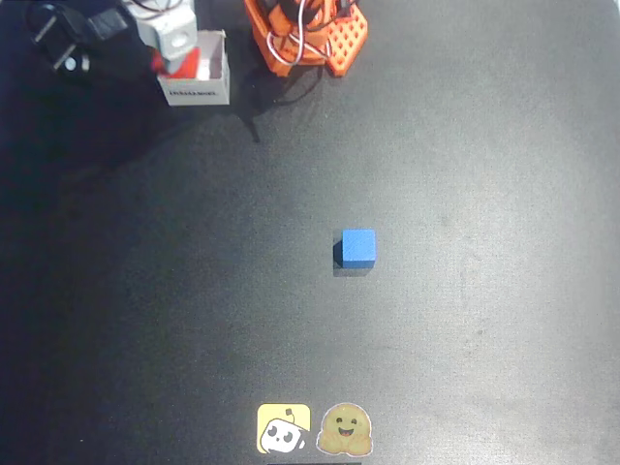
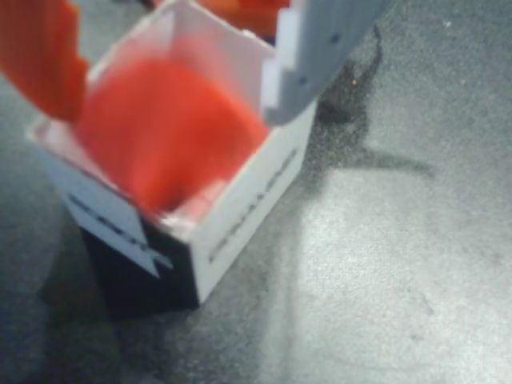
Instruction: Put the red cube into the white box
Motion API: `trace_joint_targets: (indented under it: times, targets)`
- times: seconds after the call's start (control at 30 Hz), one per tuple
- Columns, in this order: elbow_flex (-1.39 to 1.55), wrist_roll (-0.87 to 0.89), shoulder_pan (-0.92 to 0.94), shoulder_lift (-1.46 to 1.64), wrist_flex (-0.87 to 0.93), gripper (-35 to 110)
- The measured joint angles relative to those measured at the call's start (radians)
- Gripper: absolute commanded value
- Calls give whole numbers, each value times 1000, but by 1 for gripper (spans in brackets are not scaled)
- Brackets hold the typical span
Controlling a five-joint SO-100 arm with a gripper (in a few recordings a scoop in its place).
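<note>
The white box (image 1: 198, 91) stands at the top left of the black table, with dark print on its side. In the wrist view the white box (image 2: 240, 208) is seen from close above, and the red cube (image 2: 164, 132) is a blurred red mass inside its walls. My gripper (image 2: 172, 108) hangs over the box's mouth. Its orange finger (image 2: 40, 56) is at the left and its pale finger (image 2: 320, 48) at the right, spread wide and open. In the overhead view my gripper (image 1: 174, 53) covers the upper left part of the box, with red showing under it.
A blue cube (image 1: 358, 247) lies alone in the middle of the table. The arm's orange base (image 1: 305, 34) stands right of the box. My black wrist camera is at the top left. Two stickers (image 1: 283, 429) (image 1: 346, 429) sit at the near edge.
</note>
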Motion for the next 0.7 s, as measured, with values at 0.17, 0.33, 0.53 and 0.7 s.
trace_joint_targets:
  times: [0.17,0.33,0.53,0.7]
  targets:
    - [0,0,-18,0,0,12]
    - [0,-5,-38,0,0,0]
    - [0,-28,-278,8,-107,0]
    - [5,-26,-623,-51,-339,0]
